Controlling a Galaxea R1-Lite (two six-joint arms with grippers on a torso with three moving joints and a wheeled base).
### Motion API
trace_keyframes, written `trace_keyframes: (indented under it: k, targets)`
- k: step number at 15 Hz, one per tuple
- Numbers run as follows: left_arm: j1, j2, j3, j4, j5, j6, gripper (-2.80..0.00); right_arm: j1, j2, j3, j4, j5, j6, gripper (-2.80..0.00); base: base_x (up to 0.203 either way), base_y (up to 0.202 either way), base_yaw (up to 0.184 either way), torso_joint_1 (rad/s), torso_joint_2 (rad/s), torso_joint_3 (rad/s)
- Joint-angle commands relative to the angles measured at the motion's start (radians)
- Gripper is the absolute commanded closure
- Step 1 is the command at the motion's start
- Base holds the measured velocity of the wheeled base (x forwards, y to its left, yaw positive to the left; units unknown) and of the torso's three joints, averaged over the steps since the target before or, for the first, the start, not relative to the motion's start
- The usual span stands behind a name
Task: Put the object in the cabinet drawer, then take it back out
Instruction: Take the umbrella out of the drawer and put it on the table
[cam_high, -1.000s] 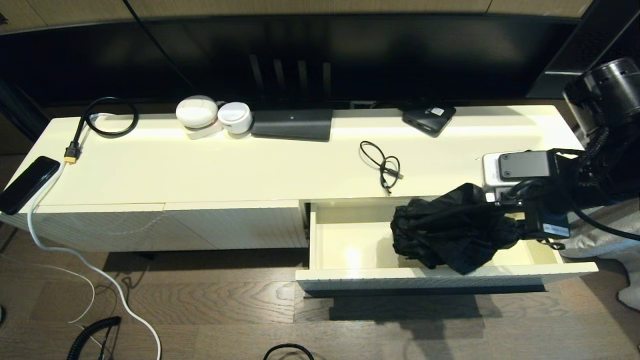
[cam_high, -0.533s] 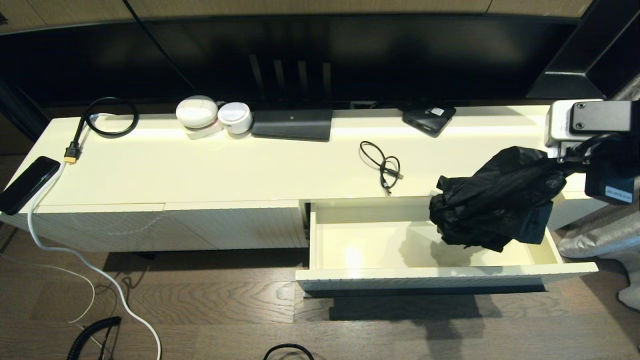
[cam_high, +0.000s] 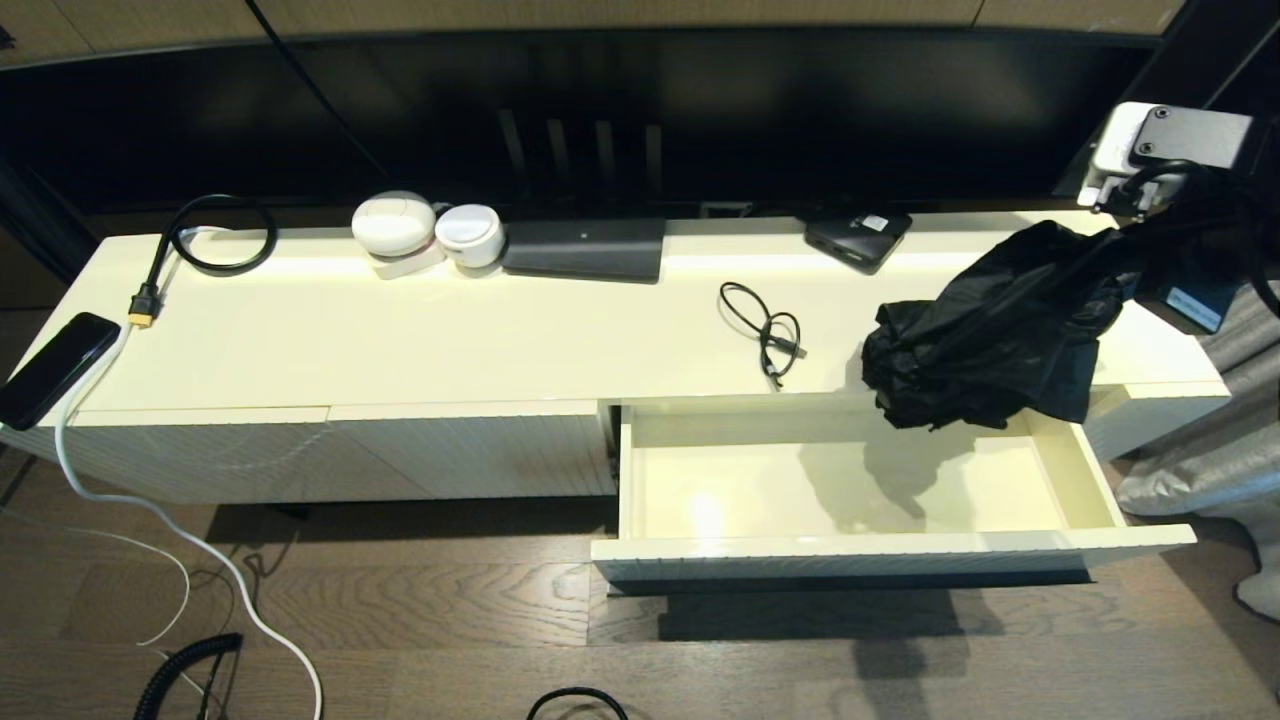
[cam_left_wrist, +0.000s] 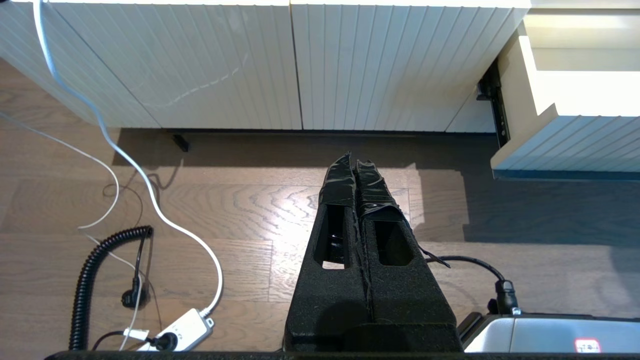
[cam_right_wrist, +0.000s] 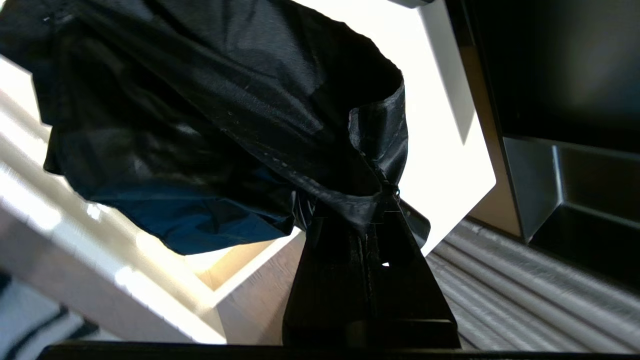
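The cabinet drawer stands pulled out at the right, its smooth cream inside bare. A black folded umbrella with loose crumpled fabric hangs in the air above the drawer's back right corner and the cabinet top. My right gripper is shut on the black umbrella at its far right end, the fabric bunched at the fingertips. My left gripper is shut with nothing in it, low over the wooden floor in front of the fluted panels, outside the head view.
On the cabinet top lie a small black cable, a black device, a dark flat box, two white round things, a phone and a black lead. White and coiled cables lie on the floor.
My right gripper has lifted the black umbrella up out of the drawer and back toward the right, over the cabinet top. The drawer now lies bare.
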Motion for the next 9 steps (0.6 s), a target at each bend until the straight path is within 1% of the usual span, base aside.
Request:
trace_keyframes:
  k: [1, 5, 9]
  targets:
    - [0.000, 0.000, 0.000, -0.001, 0.000, -0.001, 0.00, 0.019, 0.083, -0.005, -0.064, -0.025, 0.054, 0.00, 0.000, 0.000, 0.000, 0.000, 0.00, 0.000]
    - [0.000, 0.000, 0.000, -0.001, 0.000, -0.001, 0.00, 0.060, 0.209, -0.039, -0.173, -0.077, 0.156, 0.00, 0.000, 0.000, 0.000, 0.000, 0.00, 0.000]
    - [0.001, 0.000, 0.002, -0.001, 0.000, -0.001, 0.00, 0.097, 0.331, -0.146, -0.212, -0.113, 0.234, 0.00, 0.000, 0.000, 0.000, 0.000, 0.00, 0.000]
